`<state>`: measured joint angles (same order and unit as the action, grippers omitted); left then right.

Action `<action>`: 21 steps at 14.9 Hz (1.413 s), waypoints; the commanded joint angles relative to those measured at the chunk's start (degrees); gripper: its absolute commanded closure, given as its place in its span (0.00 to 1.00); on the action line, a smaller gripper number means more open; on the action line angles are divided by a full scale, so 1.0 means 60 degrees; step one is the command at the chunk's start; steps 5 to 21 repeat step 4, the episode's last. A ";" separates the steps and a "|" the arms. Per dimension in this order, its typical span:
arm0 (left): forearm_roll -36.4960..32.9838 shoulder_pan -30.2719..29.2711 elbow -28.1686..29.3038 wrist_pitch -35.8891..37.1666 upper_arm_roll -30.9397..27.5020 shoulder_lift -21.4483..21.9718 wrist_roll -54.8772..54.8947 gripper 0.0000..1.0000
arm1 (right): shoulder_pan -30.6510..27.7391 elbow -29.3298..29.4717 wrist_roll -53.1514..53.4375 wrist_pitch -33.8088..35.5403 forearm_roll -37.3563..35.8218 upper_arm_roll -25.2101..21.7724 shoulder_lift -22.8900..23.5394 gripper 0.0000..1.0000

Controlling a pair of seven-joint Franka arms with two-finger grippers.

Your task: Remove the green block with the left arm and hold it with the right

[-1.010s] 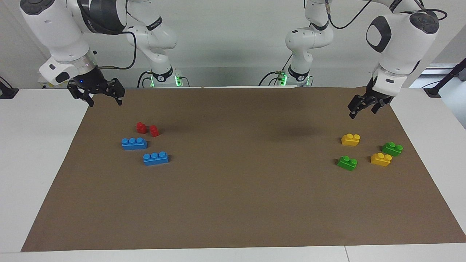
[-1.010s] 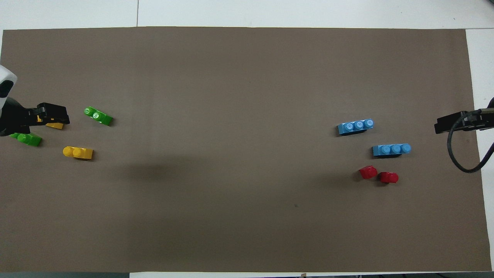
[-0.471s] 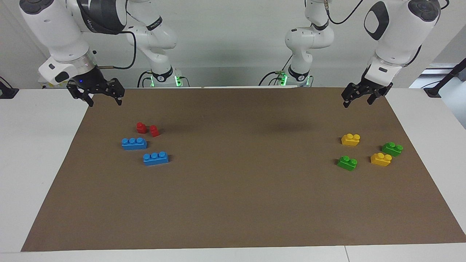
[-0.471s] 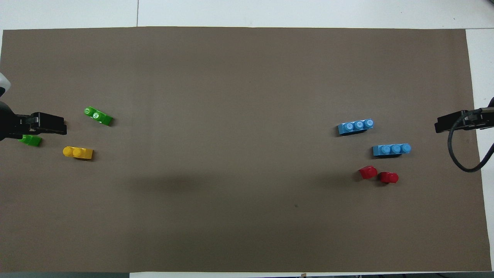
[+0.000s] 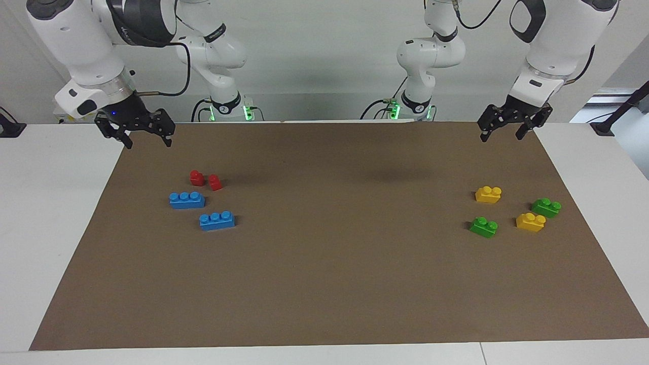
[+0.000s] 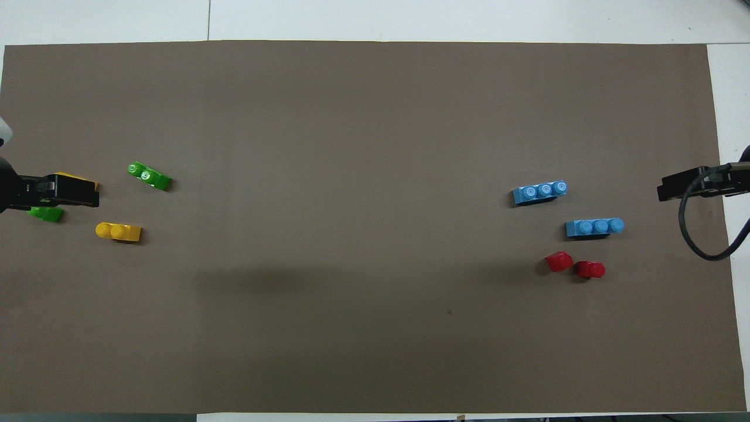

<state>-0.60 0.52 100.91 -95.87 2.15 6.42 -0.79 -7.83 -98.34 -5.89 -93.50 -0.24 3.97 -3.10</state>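
Two green blocks lie on the brown mat at the left arm's end. One (image 5: 483, 226) (image 6: 149, 176) lies farthest from the robots. The other (image 5: 546, 207) lies nearest the mat's end, and in the overhead view (image 6: 47, 215) the gripper partly covers it. My left gripper (image 5: 500, 136) (image 6: 91, 195) is open and empty. It hangs high over the mat's left end, well clear of the blocks. My right gripper (image 5: 148, 143) (image 6: 665, 190) is open and empty, and waits over the middle of the mat's edge at the right arm's end.
Two yellow bricks (image 5: 488, 194) (image 5: 530, 222) lie among the green ones. Two blue three-stud bricks (image 5: 187, 199) (image 5: 216, 220) and two small red pieces (image 5: 196, 177) (image 5: 215, 182) lie at the right arm's end. The brown mat (image 5: 324, 284) covers the table.
My left gripper has risen and drawn back toward the robots, away from the yellow and green bricks. The right arm and all the bricks have stayed put.
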 commanded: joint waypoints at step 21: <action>0.0100 0.0133 0.0013 0.0246 -0.0110 0.0102 0.0160 0.00 | -0.0028 0.0203 0.0176 0.0158 0.0142 0.0027 0.0121 0.00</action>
